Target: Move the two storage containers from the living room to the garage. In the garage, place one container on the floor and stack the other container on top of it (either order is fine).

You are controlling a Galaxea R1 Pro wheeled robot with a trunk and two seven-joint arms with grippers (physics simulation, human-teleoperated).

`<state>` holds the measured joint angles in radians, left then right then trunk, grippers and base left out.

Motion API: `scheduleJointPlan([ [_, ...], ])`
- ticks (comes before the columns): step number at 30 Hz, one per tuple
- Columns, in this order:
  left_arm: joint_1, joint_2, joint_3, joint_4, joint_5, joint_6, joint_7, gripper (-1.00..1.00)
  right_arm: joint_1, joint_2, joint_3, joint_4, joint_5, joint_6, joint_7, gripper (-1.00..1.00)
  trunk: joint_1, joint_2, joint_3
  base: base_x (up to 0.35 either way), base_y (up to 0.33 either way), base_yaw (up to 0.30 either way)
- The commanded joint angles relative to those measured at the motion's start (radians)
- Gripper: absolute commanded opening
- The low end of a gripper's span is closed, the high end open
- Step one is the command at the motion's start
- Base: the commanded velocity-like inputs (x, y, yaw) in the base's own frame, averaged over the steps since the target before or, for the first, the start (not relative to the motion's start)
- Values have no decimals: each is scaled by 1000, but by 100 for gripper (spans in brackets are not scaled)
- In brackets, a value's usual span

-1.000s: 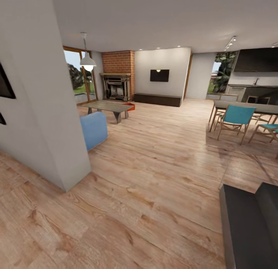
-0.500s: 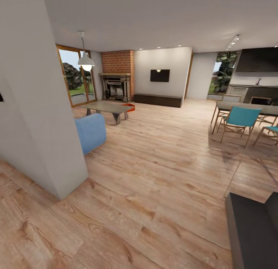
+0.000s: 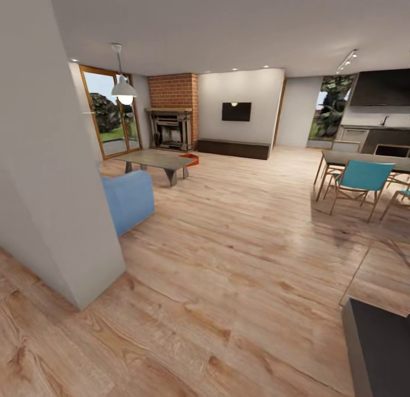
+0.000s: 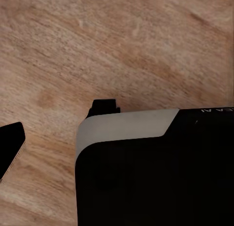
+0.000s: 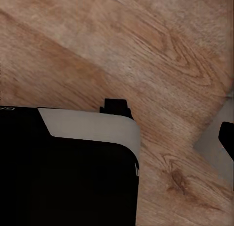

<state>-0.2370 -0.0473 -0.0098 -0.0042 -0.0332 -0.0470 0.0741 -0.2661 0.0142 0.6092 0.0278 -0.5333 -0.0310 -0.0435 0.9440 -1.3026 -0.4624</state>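
I am looking into the living room with its light wood-plank floor (image 3: 239, 243). Far ahead, an orange-red storage container (image 3: 191, 158) lies on the planks beside the grey low table (image 3: 155, 158); the table hides part of it, and I cannot tell whether it is one bin or two. The garage and its floor are out of view. In the left wrist view my left gripper (image 4: 57, 128) hangs open over bare planks. My right gripper (image 5: 171, 123) is likewise open above the wood, with nothing between its fingers.
A white wall corner (image 3: 62, 203) juts out close on the left, with the blue sofa (image 3: 130, 199) behind it. A dining table with teal chairs (image 3: 360, 179) stands at right. A dark block (image 3: 380, 351) sits at lower right. The brick fireplace (image 3: 171, 127) is at the back.
The whole picture has shifted: the camera has moved forward and swung, so the wall corner and dark block slide toward the edges and more of the glass doors shows.
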Motion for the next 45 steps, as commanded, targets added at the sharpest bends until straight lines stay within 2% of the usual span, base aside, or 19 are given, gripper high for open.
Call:
scheduleJointPlan([
  [1,-1,0,-1,1,-4,-4,4,100,-1,1,8,3,-9,-4,-1,100,1,0,-1,319,0,-74],
  [32,-1,4,-1,1,-4,-5,4,100,-1,1,7,3,-10,-4,-1,100,1,0,-1,319,0,-232],
  [45,-1,4,-1,1,-4,-5,4,100,-1,3,7,3,-10,-3,-1,100,1,0,-1,320,0,-23],
])
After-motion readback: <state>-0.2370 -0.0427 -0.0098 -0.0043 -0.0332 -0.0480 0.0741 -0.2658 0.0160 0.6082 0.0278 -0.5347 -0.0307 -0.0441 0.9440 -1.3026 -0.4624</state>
